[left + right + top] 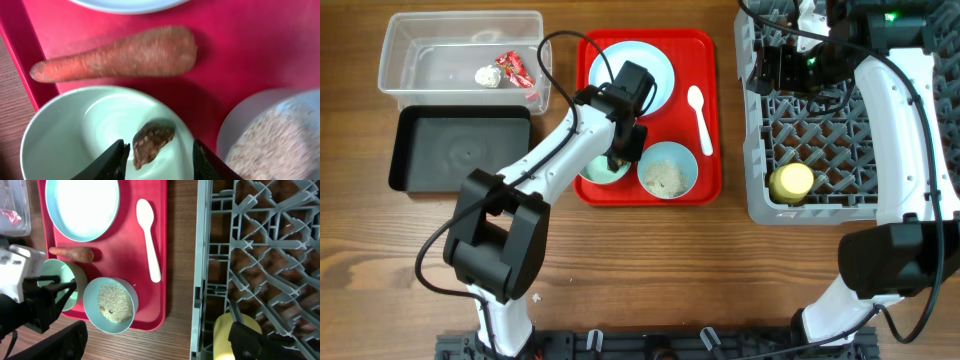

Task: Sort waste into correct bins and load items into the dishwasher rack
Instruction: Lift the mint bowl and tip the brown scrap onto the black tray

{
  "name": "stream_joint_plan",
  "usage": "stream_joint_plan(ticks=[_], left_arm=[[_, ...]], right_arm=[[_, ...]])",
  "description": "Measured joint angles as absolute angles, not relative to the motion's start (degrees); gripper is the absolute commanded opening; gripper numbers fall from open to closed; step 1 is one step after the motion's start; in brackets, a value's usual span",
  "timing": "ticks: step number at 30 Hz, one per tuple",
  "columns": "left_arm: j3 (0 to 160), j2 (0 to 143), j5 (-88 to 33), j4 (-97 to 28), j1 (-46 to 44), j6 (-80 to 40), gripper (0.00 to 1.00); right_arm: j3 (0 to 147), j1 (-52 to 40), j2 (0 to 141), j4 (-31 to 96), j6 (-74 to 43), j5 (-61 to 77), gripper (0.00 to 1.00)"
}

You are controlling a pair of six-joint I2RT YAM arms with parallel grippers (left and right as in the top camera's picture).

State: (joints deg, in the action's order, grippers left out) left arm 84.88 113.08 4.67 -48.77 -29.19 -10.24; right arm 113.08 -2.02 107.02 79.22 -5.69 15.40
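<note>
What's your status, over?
Left gripper open over the food scrap in the bowl. Right gripper over the rack, jaws open. Carrot beside the bowl, not blocking.

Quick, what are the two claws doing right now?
Left claw: open, brown food scrap between its fingers, not gripped.
Right claw: open, empty.

The whole wooden desk (650, 260) is seen straight down from overhead. The flat red serving tray (260, 45) is viewed downward, very closely, from the left wrist. From higher, that tray and the grey plastic lattice rack (202, 245) are covered by the right wrist view.
</note>
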Motion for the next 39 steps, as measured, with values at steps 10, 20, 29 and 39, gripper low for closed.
stream_joint_plan(ticks=[10,20,29,39], left_arm=[[85.17,113.08,4.67,-46.19,-29.19,-22.31,0.35],[85.17,113.32,4.67,-45.74,-29.19,-24.97,0.37],[85.17,116.44,4.43,-46.02,-29.19,-25.28,0.30],[85.27,116.44,3.11,-45.84,-29.28,-26.28,0.04]], right_arm=[[113.08,-2.02,107.02,78.76,-5.69,15.40,0.92],[113.08,-2.02,107.02,78.76,-5.69,15.40,0.93],[113.08,-2.02,107.02,78.81,-5.69,15.40,0.93],[113.08,-2.02,107.02,78.78,-5.67,15.38,0.93]])
